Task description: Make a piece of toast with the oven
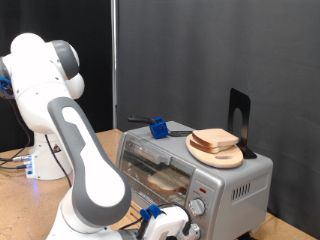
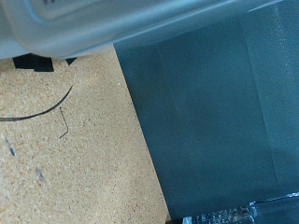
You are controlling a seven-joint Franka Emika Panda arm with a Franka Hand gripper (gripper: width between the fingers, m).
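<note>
The silver-grey oven (image 1: pixel 215 180) stands on the table at the exterior view's lower right, its glass door closed. A pale slice, the piece of toast (image 1: pixel 170 180), lies on the rack behind the glass. My gripper (image 1: pixel 165 222), white with blue parts, hangs low in front of the oven, just beside the lower knob (image 1: pixel 198 207) on its panel. Its fingers are outside the exterior view. The wrist view shows only a grey edge of the oven (image 2: pixel 103 23), cork-coloured table (image 2: pixel 65 149) and dark cloth (image 2: pixel 215 121).
On top of the oven rest a round wooden plate (image 1: pixel 228 157) bearing two more bread slices (image 1: pixel 213 139), a blue-and-black tool (image 1: pixel 157 127) and a black upright stand (image 1: pixel 240 118). A thin wire (image 2: pixel 42 112) lies on the table. My own arm (image 1: pixel 85 160) fills the exterior view's left.
</note>
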